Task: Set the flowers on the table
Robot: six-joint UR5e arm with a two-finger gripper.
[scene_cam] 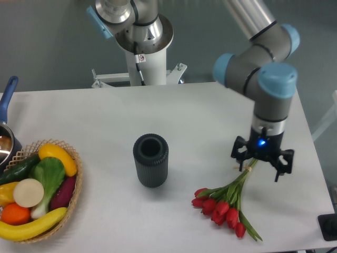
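Observation:
The flowers (225, 204), a bunch of red tulips with green stems tied with tan string, lie on the white table (95, 116) at the front right. Their red heads point front-left and their stem ends reach up to the right. My gripper (261, 167) points down over the stem ends. Its fingers (277, 173) stand spread apart on either side of the stems, so it is open. The tulip heads rest on the tabletop.
A dark ribbed vase (151, 159) stands upright in the middle of the table, left of the flowers. A wicker basket (73, 195) of fruit and vegetables sits at the front left. A pot with a blue handle (7, 97) is at the left edge. The robot base (143, 47) stands at the back.

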